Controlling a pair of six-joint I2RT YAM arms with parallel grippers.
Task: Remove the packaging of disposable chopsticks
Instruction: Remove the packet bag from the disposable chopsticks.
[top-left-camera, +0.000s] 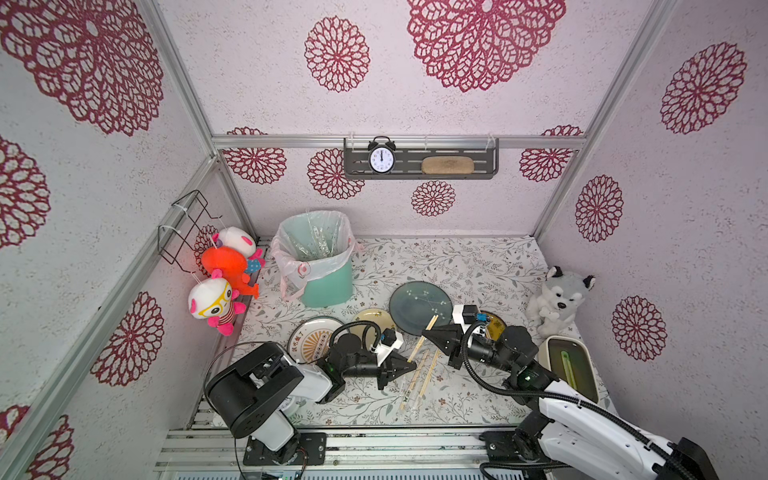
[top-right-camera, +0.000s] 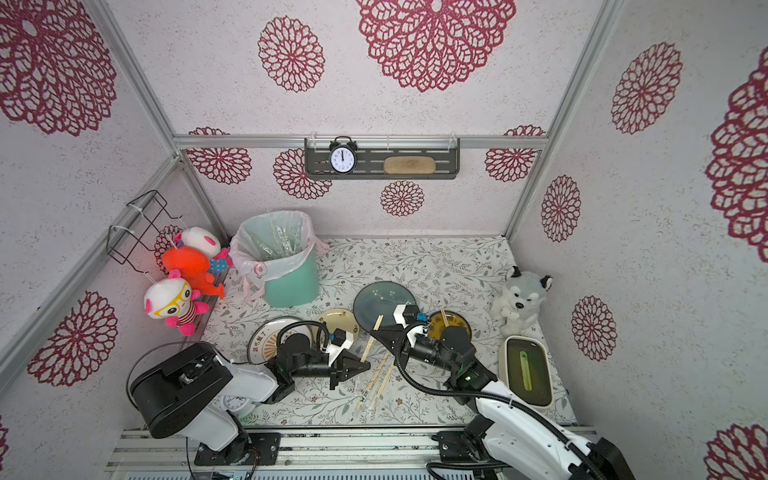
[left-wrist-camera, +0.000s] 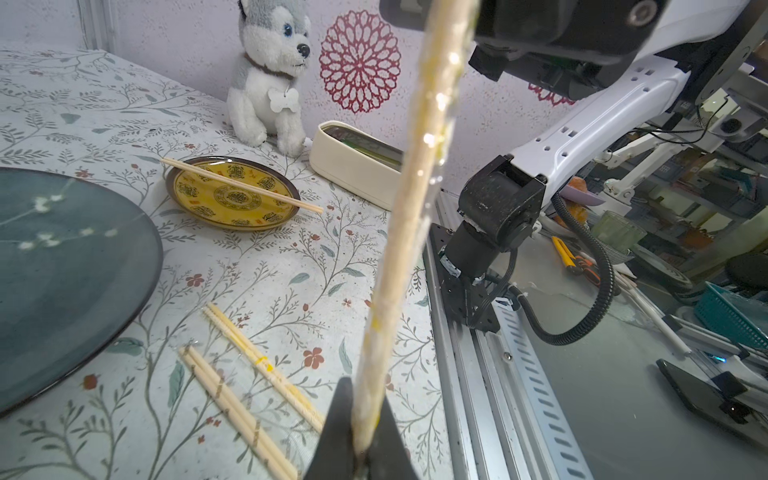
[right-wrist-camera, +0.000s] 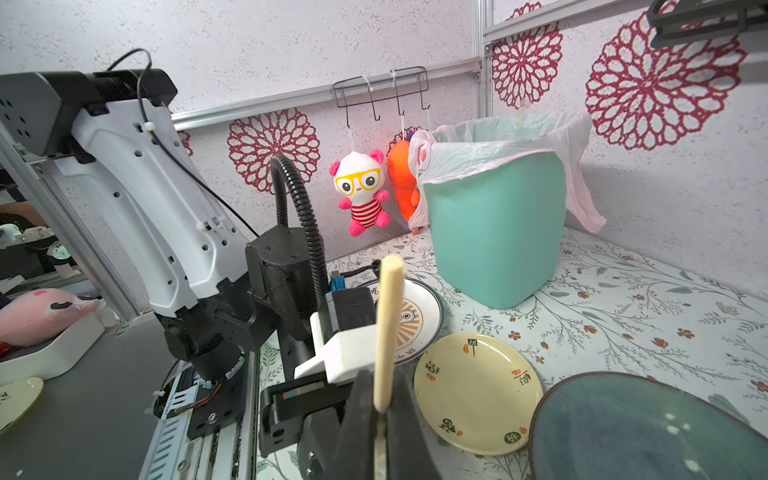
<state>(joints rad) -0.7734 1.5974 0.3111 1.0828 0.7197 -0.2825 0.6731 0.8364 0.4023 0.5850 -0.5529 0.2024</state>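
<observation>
Claws both stand closed: left claw (left-wrist-camera: 363, 401) pinches the clear plastic sleeve (left-wrist-camera: 419, 166) around a pale bamboo chopstick pair (right-wrist-camera: 388, 316), whose bare end the right claw (right-wrist-camera: 381, 386) grips, above the floral surface (left-wrist-camera: 291, 257) where two more pairs (left-wrist-camera: 226, 399) lie.

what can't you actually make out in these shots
- Left wrist view: held chopsticks blurred, too close to the lens; print on their packaging unreadable.
- Both top views: sleeves in the bin are clear and overlapping, too small to count.
- Both top views: yellow plate partly hidden behind the right arm.
- Right wrist view: the bin's inside hidden by its own wall.
</observation>
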